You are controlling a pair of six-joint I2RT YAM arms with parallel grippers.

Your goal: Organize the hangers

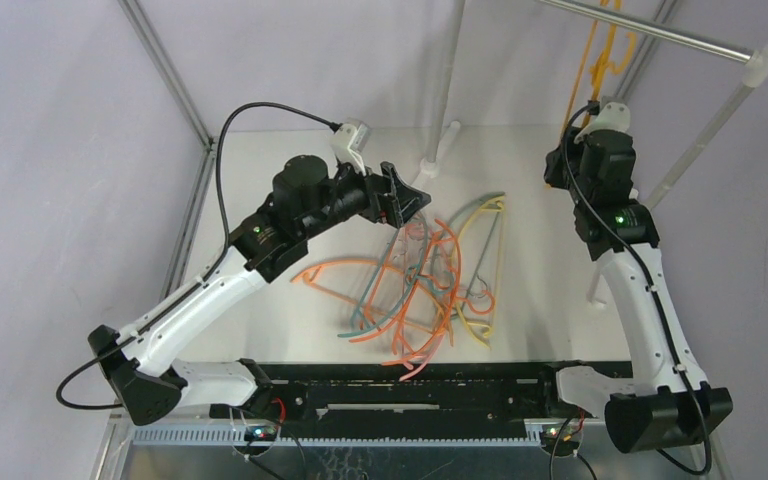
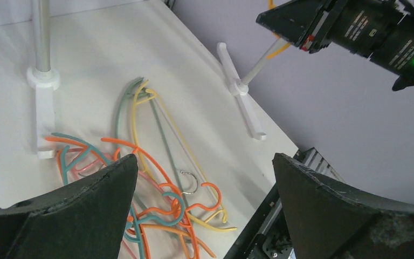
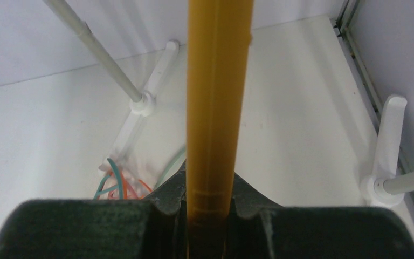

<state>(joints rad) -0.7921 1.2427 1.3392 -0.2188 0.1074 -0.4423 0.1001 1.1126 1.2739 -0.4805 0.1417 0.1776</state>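
A tangled pile of hangers (image 1: 420, 290) in orange, teal, yellow and pink lies on the white table; it also shows in the left wrist view (image 2: 156, 194). My left gripper (image 1: 408, 205) hovers open and empty above the pile's far edge, its jaws wide apart in the left wrist view (image 2: 205, 178). My right gripper (image 1: 572, 150) is raised at the far right, shut on an orange-yellow hanger (image 3: 215, 108). That hanger (image 1: 600, 60) reaches up to the steel rack rod (image 1: 650, 30).
The rack's white poles and feet stand at the back centre (image 1: 440, 140) and the right (image 1: 700, 140). A black rail (image 1: 410, 385) runs along the near table edge. The grey wall frame (image 1: 165, 70) borders the left.
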